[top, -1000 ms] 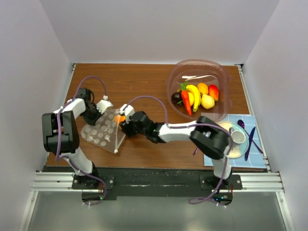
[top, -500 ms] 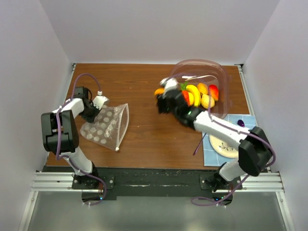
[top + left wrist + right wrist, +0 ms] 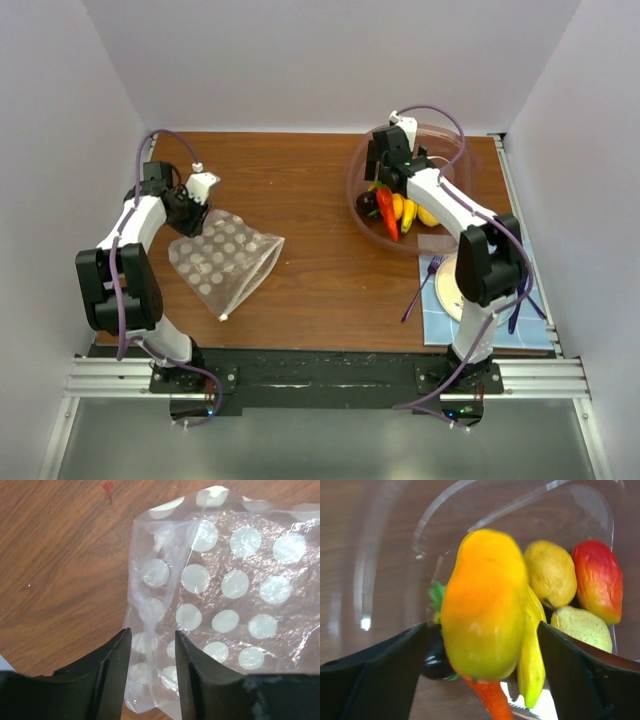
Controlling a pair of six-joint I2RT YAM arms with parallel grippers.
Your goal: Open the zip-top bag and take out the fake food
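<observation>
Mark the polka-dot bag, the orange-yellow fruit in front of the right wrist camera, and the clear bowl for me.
zip-top bag (image 3: 225,262), top view, middle of the dotted panel.
orange-yellow fruit (image 3: 485,605), right wrist view, middle of its body.
clear bowl (image 3: 350,190), top view, left rim.

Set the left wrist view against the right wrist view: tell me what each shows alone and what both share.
Left wrist only: the polka-dot zip-top bag, its edge running between the left gripper's parted fingers. Right wrist only: the clear bowl of fake food, with an orange-yellow fruit between the right gripper's wide-open fingers, touching neither. Both: the brown wooden table and a pair of dark fingers at the bottom edge.
</observation>
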